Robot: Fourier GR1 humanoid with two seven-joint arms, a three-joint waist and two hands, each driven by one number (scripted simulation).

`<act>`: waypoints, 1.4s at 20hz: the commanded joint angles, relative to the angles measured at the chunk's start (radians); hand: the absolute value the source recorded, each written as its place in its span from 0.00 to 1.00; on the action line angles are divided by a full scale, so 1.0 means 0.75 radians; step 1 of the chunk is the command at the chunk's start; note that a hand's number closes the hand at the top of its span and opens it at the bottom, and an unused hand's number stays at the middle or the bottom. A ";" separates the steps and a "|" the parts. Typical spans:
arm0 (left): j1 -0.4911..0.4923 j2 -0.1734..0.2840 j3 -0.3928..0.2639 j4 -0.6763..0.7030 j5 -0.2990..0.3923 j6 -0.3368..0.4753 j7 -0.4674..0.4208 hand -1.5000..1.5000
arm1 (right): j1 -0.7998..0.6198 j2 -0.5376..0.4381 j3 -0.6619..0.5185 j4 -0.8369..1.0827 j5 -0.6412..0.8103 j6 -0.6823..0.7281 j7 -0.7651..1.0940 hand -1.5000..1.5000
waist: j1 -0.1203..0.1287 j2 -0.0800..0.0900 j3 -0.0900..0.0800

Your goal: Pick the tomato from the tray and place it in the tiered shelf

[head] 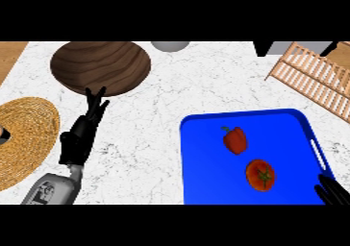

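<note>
A red tomato [261,175] lies on the blue tray [206,163], in its lower right part. Just above it on the same tray is a red bell pepper [235,139]. The wooden slatted tiered shelf [318,79] stands at the upper right. My right hand [335,193] shows only at the lower right corner, at the tray's right edge, a short way right of the tomato and not touching it. My left hand [84,129] rests open on the left with fingers straight and pointing up, far from the tray.
A dark wooden round board [101,66] lies at the top left, just beyond my left fingertips. A woven straw mat [18,139] with a small item [0,134] near its middle is at the far left. A grey round object [170,45] sits at the top centre.
</note>
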 commanded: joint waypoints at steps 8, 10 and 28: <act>0.051 -0.068 0.025 -0.103 -0.076 -0.046 0.076 0.50 | -0.052 0.150 0.099 0.091 0.174 -0.016 0.028 0.00 | 0.002 0.004 -0.002; 0.017 -0.051 0.054 -0.079 -0.066 -0.093 0.090 0.50 | -0.076 0.110 0.020 0.163 0.096 0.002 -0.044 0.00 | 0.000 0.005 -0.001; -0.021 -0.134 0.169 0.027 -0.121 -0.182 0.036 0.50 | -0.298 0.204 0.035 0.273 0.295 0.070 0.168 0.00 | 0.003 0.006 -0.002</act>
